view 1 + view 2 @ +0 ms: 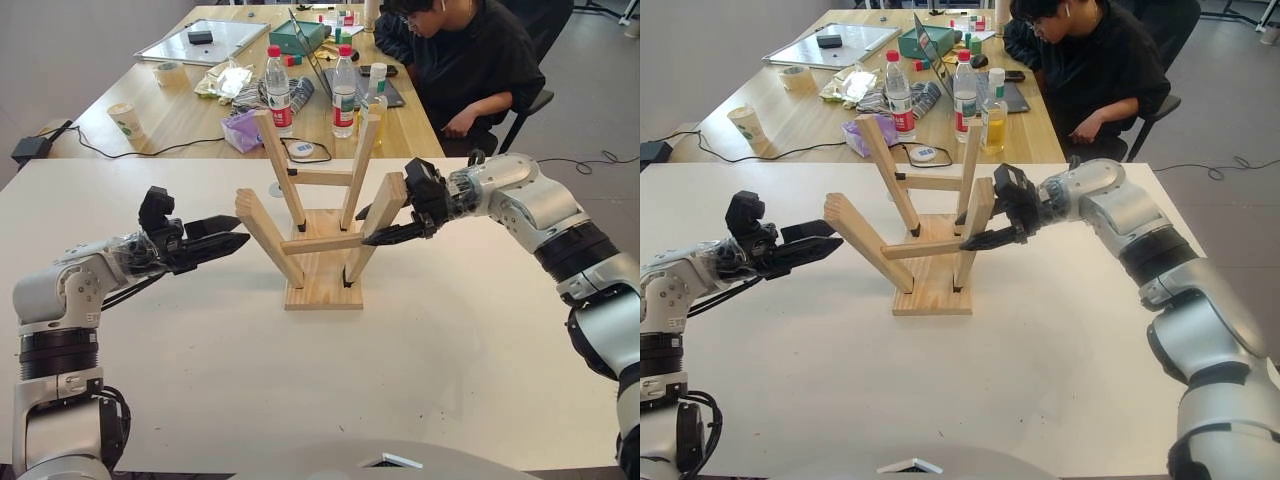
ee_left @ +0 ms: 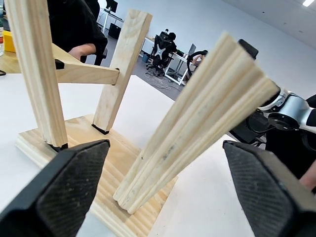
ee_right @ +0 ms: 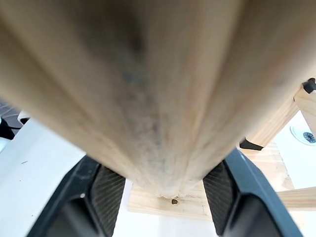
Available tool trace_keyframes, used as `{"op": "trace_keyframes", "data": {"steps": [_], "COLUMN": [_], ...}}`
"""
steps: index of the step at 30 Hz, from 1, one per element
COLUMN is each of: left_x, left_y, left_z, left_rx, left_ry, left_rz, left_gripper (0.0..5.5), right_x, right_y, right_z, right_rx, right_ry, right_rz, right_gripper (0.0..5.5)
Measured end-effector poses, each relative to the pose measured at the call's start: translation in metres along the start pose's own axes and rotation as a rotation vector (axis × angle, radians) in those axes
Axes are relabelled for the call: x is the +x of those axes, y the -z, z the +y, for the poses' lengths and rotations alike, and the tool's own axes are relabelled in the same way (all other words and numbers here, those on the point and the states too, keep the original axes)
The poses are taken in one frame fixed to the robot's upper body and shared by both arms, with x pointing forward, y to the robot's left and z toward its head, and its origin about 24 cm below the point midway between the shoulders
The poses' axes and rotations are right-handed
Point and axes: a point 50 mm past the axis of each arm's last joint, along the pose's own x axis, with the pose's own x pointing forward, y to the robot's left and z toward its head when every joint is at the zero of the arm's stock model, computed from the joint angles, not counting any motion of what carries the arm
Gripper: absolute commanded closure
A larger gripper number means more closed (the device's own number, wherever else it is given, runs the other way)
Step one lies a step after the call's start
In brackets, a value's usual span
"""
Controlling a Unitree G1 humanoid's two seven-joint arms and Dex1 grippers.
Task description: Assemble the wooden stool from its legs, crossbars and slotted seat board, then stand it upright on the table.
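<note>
Head views: the stool (image 1: 322, 240) sits upside down mid-way across the white table (image 1: 450, 340), its seat board (image 1: 325, 295) flat and its legs up. The left gripper (image 1: 240, 230) hovers just beside the front-left leg (image 1: 268, 237), apart from it. The right gripper (image 1: 368, 228) clasps the front-right leg (image 1: 390, 195).

Left wrist view: its fingers (image 2: 74, 187) are spread wide, and that leg stands untouched beyond them.

Right wrist view: its pads (image 3: 111, 190) clamp both sides of the leg.

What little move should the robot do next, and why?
Probably ease the left gripper forward and close it on the leaning leg. Its fingers are open with that leg just ahead between them, tilting far out from the seat board, and the right gripper is at another leg.
</note>
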Motion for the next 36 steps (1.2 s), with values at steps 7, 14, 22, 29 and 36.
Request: {"op": "trace_keyframes", "data": {"steps": [7,14,22,29,36], "left_x": [0.002,0.006,0.007,0.015,0.02], "left_y": [-0.001,0.002,-0.002,-0.012,-0.018], "left_z": [-0.002,-0.004,0.004,0.015,0.02], "left_rx": [-0.009,-0.032,-0.072,-0.125,-0.15], "left_ry": [0.023,0.052,0.057,0.095,0.125], "left_rz": [-0.008,0.005,-0.017,-0.023,-0.01], "left_gripper": [1.26,1.26,1.26,1.26,1.26], "right_x": [0.002,0.003,-0.011,-0.011,-0.013], "right_y": [-0.004,-0.002,0.013,0.024,0.03], "right_z": [0.013,0.029,0.024,0.018,0.021], "right_rx": [-0.061,-0.082,0.055,0.12,0.147], "right_ry": [0.0,0.051,0.115,0.152,0.157], "right_rz": [0.019,0.015,-0.065,-0.098,-0.112], "right_gripper": [3.45,3.45,3.45,3.45,3.45]}}
